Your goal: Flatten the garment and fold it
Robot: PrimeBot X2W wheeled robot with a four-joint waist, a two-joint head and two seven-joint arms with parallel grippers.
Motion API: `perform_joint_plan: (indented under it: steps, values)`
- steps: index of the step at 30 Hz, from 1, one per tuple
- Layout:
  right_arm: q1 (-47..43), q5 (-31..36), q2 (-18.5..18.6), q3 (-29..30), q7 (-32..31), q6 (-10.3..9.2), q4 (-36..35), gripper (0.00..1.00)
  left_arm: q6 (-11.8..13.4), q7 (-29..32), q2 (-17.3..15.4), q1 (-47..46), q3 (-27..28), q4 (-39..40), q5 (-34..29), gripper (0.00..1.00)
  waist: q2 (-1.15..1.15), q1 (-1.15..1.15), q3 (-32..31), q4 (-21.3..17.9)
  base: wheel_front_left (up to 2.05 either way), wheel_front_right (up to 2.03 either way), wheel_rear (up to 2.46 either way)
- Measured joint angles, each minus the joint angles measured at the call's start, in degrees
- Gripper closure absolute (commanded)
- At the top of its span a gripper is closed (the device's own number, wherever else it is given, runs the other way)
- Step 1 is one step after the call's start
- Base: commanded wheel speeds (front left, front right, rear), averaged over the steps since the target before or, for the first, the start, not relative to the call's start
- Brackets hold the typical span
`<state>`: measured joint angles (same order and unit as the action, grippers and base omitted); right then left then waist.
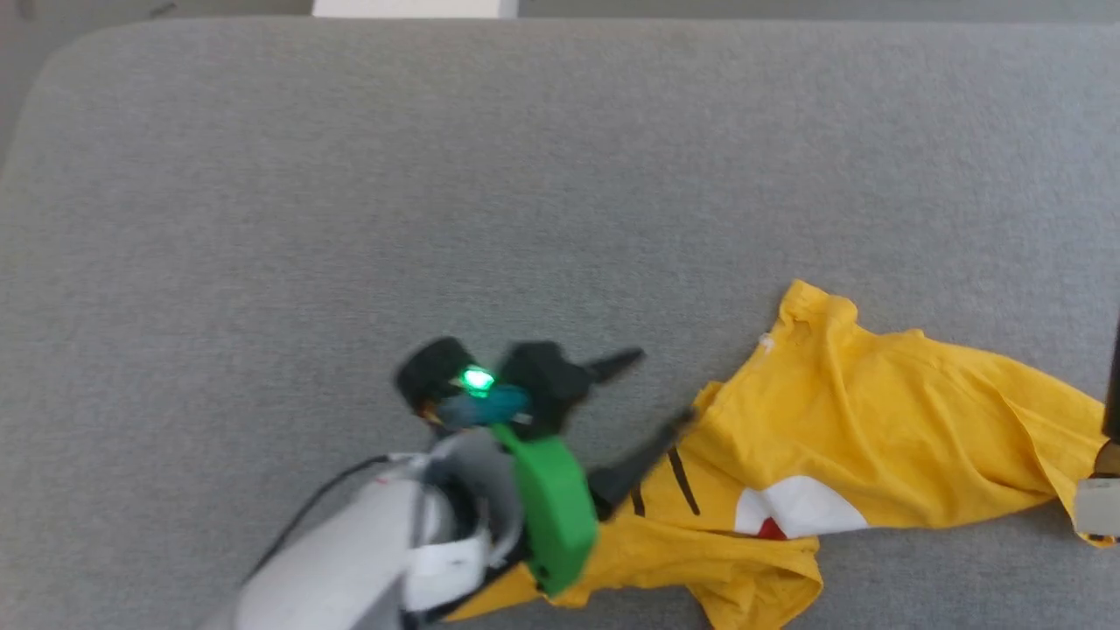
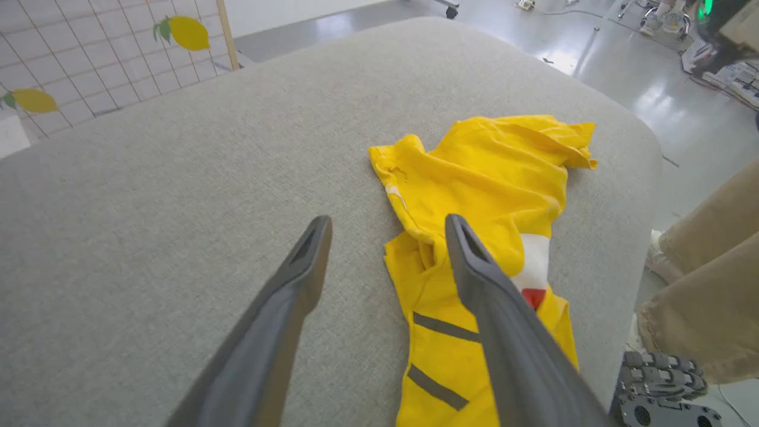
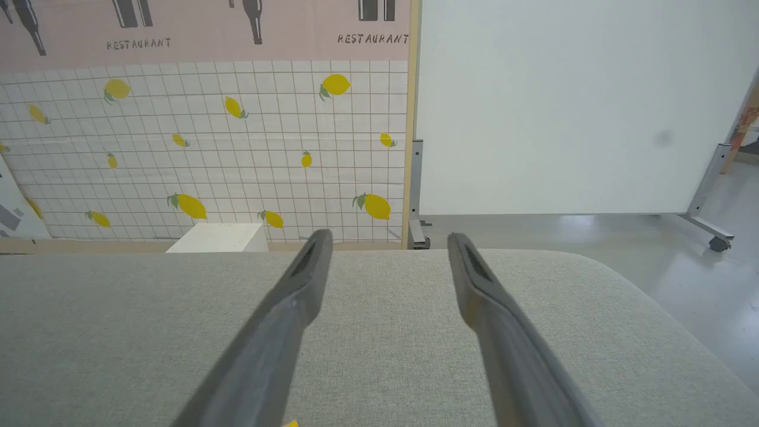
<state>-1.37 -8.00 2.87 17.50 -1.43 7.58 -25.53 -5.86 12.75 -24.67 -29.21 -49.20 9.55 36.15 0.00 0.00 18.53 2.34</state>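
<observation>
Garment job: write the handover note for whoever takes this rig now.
Left gripper: open, holding nothing, one finger over the edge of the garment.
Right gripper: open, holding nothing, above the bare grey padded surface.
Position: the garment lies crumpled at the near right of the surface, print partly showing.
Done: nothing; it is neither flat nor folded.
Left: spread it flat, then fold.

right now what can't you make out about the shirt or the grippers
- Head view: folds in the crumpled garment hide most of its print; the left arm covers part of it.
- Left wrist view: one finger of the open left gripper overlaps the cloth; whether it touches, cannot tell.
- Left wrist view: a person's trouser legs are cut off by the right edge.
</observation>
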Motion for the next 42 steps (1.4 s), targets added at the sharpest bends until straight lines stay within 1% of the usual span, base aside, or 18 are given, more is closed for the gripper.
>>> perform_joint_plan:
  steps: [3,7,14,15,16,20,23,26,30,32,34,35,36,37,38,40,42]
  values:
    - [0.64,0.18,0.0,0.76,-0.21,0.0,-1.77,0.0,-0.81,2.23,1.67,-1.84,-4.04,-3.13,0.69,0.0,0.0,0.0,1.35,-1.32,0.0,0.0,0.0]
    - [1.2,0.24,0.01,1.43,-0.58,0.0,-3.16,0.0,-1.2,4.02,2.59,-4.07,-7.83,-6.61,1.9,0.0,0.0,0.0,3.22,-3.05,0.0,0.0,0.0]
    - [1.34,-0.13,0.0,1.13,-0.45,0.0,-2.85,0.0,-1.22,1.36,3.16,-6.95,-10.42,-12.65,2.0,0.0,0.0,0.0,6.22,-5.54,0.0,0.0,0.0]
    - [1.34,-0.14,0.0,1.04,-0.19,0.0,-2.7,0.0,-1.22,0.97,3.26,-7.34,-11.15,-13.26,2.11,0.54,0.0,0.0,6.55,-5.86,0.0,0.0,0.0]
    - [1.34,-0.14,0.0,0.99,-0.07,0.0,-2.56,0.0,-1.22,0.6,3.34,-7.69,-11.81,-13.54,2.25,1.0,0.0,0.0,6.75,-6.09,0.0,0.0,0.0]
    - [1.35,-0.11,0.01,1.31,0.04,0.0,-1.63,0.0,-1.23,-1.89,3.98,-9.16,-12.8,-14.34,3.72,1.0,0.0,0.0,6.75,-6.55,0.0,0.0,0.0]
    - [1.37,-0.1,0.01,1.08,0.45,0.0,-0.87,0.0,-1.1,-4.61,3.99,-10.33,-10.54,-14.29,4.14,1.0,0.0,0.0,5.84,-6.4,0.0,0.0,0.0]
    - [1.35,-0.11,0.0,0.58,0.48,0.0,-0.14,0.0,0.73,-6.95,3.63,-12.02,-6.35,-13.51,5.17,1.0,0.0,0.0,4.42,-5.89,0.0,0.0,0.0]
    - [1.32,-0.12,0.0,0.21,0.51,0.0,0.26,0.0,4.52,-9.98,1.83,-14.57,-0.13,-13.29,5.56,1.0,0.0,0.0,2.76,-5.1,0.0,0.0,0.0]
    - [1.31,-0.14,0.01,-0.08,0.54,0.0,0.37,0.0,6.54,-11.78,0.98,-14.98,2.63,-14.95,5.9,1.0,0.0,0.0,2.46,-4.8,0.0,0.0,0.0]
    - [1.31,-0.22,0.01,-0.33,0.54,0.0,0.51,0.0,7.77,-13.04,0.22,-14.98,4.44,-17.79,6.16,1.0,0.0,0.0,2.67,-4.79,0.0,0.0,0.0]
    - [1.3,-0.22,0.0,-0.51,0.54,0.0,0.6,0.0,7.95,-13.17,-0.07,-14.97,4.77,-19.61,6.56,0.82,0.0,0.0,2.87,-4.84,0.0,0.0,0.0]
    - [1.3,-0.22,0.0,-0.63,0.54,0.0,0.73,0.0,7.93,-13.17,-0.33,-14.92,4.66,-21.02,6.65,0.62,0.0,0.0,3.07,-4.95,0.0,0.0,0.0]
    - [1.3,-0.24,0.0,-0.74,0.55,0.0,0.81,0.0,7.95,-13.46,-0.36,-14.72,4.88,-22.8,7.01,0.04,0.0,0.0,3.31,-5.1,0.0,0.0,0.0]
    - [1.3,-0.29,0.0,-0.74,0.67,0.0,0.83,0.0,7.92,-13.86,-0.26,-14.57,5.05,-24.44,7.65,0.0,0.0,0.0,3.56,-5.24,0.0,0.0,0.0]
    - [1.3,-0.49,0.0,-0.66,0.8,0.0,0.92,0.0,7.91,-14.54,0.09,-14.45,5.34,-27.19,8.43,0.0,0.0,0.0,3.96,-5.46,0.0,0.0,0.0]
    - [1.3,-0.49,0.0,-0.57,0.94,0.0,1.03,0.0,7.86,-16.17,1.13,-14.27,5.67,-29.41,8.77,0.0,0.0,0.0,4.25,-5.54,0.0,0.0,0.0]
